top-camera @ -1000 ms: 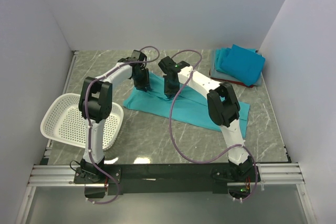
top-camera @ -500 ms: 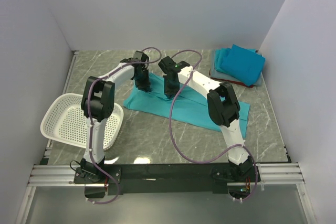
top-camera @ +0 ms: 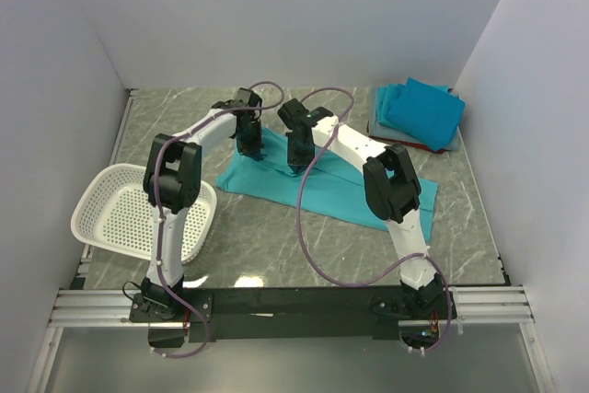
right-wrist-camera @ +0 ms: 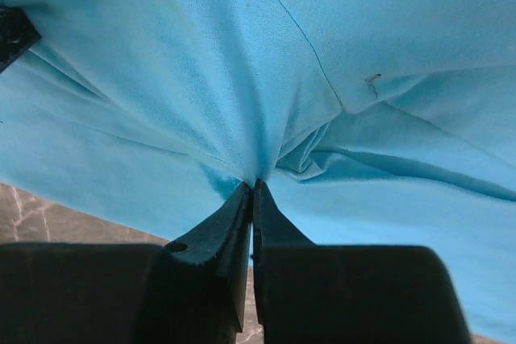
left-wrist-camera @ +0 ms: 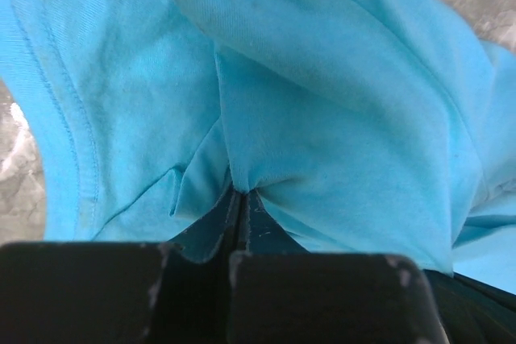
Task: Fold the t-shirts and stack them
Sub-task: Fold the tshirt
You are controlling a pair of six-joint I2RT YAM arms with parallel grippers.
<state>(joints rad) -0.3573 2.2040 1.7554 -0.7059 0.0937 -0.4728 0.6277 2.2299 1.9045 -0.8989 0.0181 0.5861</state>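
A teal t-shirt (top-camera: 336, 189) lies spread across the middle of the marble table. My left gripper (top-camera: 250, 148) is shut on a pinch of its cloth near the far left edge; the left wrist view shows the teal cloth (left-wrist-camera: 339, 110) bunched at the closed gripper (left-wrist-camera: 240, 192). My right gripper (top-camera: 296, 163) is shut on the same shirt a little to the right; the right wrist view shows the cloth (right-wrist-camera: 242, 70) gathered at its closed gripper (right-wrist-camera: 252, 185). A stack of folded t-shirts (top-camera: 421, 114), teal on top with pale grey-blue and red edges below, sits at the far right.
A white perforated basket (top-camera: 129, 213) stands at the left, beside the left arm. White walls enclose the table on three sides. Purple cables loop over both arms.
The left arm's elbow has shifted slightly; the left gripper has closed on the teal shirt and the right gripper stays shut on it, both in nearly the same place.
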